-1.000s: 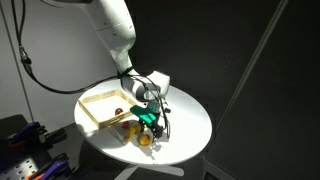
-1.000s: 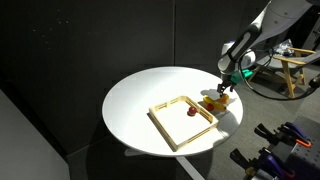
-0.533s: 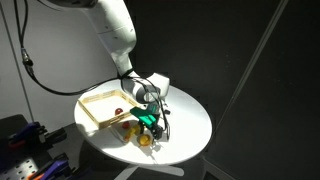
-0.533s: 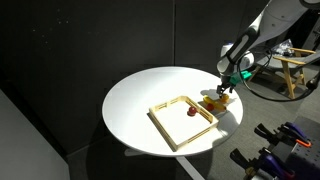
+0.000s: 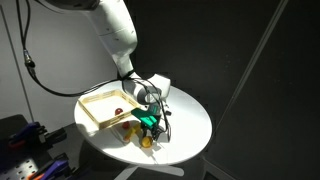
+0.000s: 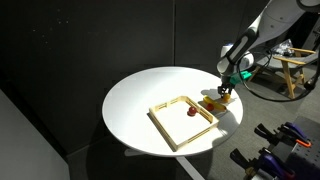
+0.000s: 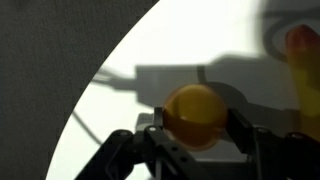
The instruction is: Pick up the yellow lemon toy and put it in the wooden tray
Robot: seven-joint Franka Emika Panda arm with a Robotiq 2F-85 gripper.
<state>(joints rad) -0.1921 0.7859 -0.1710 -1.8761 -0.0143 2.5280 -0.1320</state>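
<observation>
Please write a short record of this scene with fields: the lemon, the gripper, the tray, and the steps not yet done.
lemon: yellow lemon toy, beside the tray, not in it
gripper: gripper shut on the lemon
tray: wooden tray on the white table, holding a small red toy
not yet done: lift, carry, release in tray
</observation>
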